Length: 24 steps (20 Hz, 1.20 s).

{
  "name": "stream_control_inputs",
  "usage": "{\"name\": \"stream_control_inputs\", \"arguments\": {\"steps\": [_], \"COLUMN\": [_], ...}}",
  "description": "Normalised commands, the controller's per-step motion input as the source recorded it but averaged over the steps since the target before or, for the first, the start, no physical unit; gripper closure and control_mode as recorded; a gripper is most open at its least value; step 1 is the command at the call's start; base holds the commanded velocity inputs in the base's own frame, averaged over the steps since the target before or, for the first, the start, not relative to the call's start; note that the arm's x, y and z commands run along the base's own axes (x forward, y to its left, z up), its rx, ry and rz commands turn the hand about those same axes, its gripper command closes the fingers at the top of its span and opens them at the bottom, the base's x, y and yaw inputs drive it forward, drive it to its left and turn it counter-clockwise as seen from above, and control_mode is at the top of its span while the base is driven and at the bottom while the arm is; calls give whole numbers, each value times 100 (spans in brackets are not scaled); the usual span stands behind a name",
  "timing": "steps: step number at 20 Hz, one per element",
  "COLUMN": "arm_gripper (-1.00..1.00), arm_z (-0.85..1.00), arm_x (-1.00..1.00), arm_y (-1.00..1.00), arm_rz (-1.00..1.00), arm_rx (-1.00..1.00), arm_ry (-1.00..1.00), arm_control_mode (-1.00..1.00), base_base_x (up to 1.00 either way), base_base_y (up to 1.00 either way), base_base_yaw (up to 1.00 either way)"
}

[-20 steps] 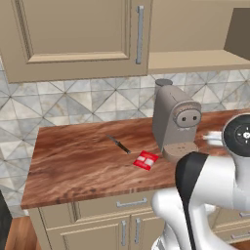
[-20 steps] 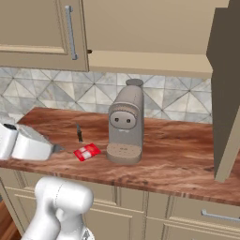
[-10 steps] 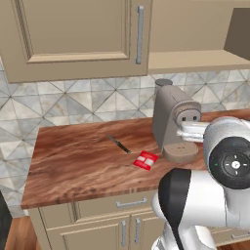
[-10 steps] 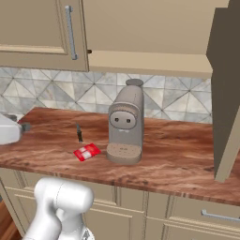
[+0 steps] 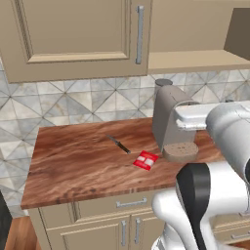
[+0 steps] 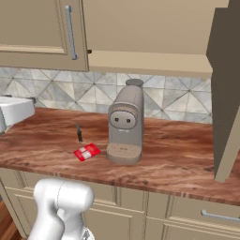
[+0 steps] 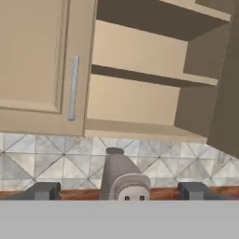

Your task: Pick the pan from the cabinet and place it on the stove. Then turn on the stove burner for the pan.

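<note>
The cabinet (image 7: 140,60) hangs above the counter, its right half open on two beige shelves that look bare where they show. Its left door (image 5: 73,34) is shut, with a vertical silver bar handle (image 5: 139,34). The open door (image 6: 225,93) stands edge-on at the right. My gripper (image 7: 120,191) is open with nothing between its fingertips (image 7: 44,190), facing the open shelves from below, above the counter. The pan and the stove are out of view.
A grey coffee machine (image 5: 171,124) stands on the wooden counter (image 5: 73,161) under the open shelves. A small red packet (image 5: 146,160) and a dark knife (image 5: 118,144) lie left of it. Beige drawers (image 6: 206,215) run below, patterned tiles behind.
My arm has swung upward: in the left base view its white hand rose across the coffee machine, and in the right base view the white hand climbed along the left edge. The jaws stayed open.
</note>
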Motion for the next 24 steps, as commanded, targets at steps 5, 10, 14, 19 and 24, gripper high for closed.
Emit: {"name": "stream_control_inputs", "arguments": {"steps": [5,10,14,19,24], "arm_gripper": [-100,-100,-100,-100,-100], "arm_z": [21,24,18,8,1], "arm_x": [21,26,45,56,53], "arm_y": [29,33,24,5,0], "arm_rz": [16,3,2,7,13], "arm_rx": [-2,0,0,0,0], "arm_ry": [-28,-14,-7,-3,0], "arm_control_mode": [-100,-100,-100,-100,-100], "base_base_x": [0,0,0,0,0], "base_base_y": [0,0,0,0,0], "base_base_yaw": [0,0,0,0,0]}}
